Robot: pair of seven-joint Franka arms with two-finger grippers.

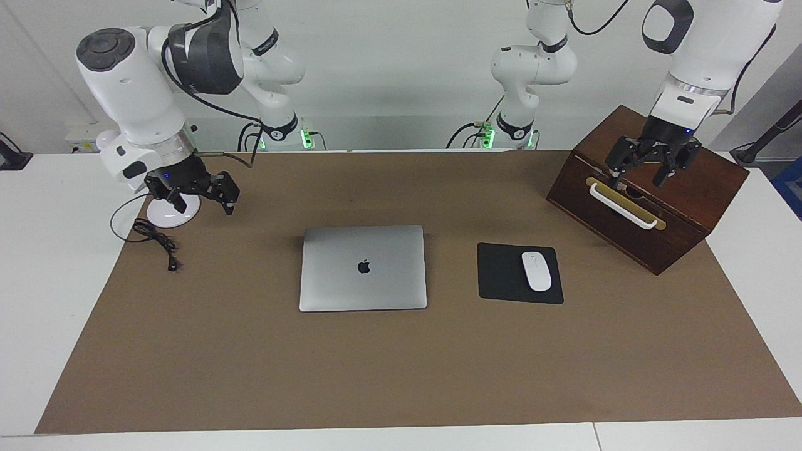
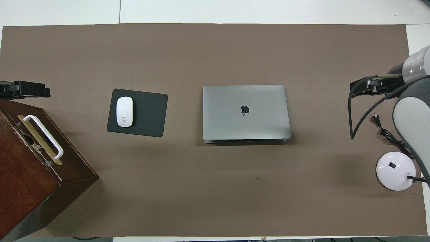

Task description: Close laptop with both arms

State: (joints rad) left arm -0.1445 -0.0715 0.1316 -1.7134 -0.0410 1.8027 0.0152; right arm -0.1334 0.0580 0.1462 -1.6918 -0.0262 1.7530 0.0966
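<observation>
The silver-grey laptop [image 1: 363, 268] lies shut and flat in the middle of the brown mat, its lid with the dark apple logo facing up; it also shows in the overhead view [image 2: 246, 112]. My left gripper [image 1: 639, 181] hangs open and empty over the wooden box at the left arm's end, and shows in the overhead view [image 2: 33, 90]. My right gripper [image 1: 203, 205] hangs open and empty over the brown mat at the right arm's end, and shows in the overhead view [image 2: 361, 89]. Both grippers are well apart from the laptop.
A dark wooden box [image 1: 689, 213] with a white handle [image 1: 623, 207] stands at the left arm's end. A black mouse pad [image 1: 501, 275] with a white mouse [image 1: 536, 270] lies beside the laptop. A white round base [image 1: 170, 216] and a black cable [image 1: 156, 241] lie at the right arm's end.
</observation>
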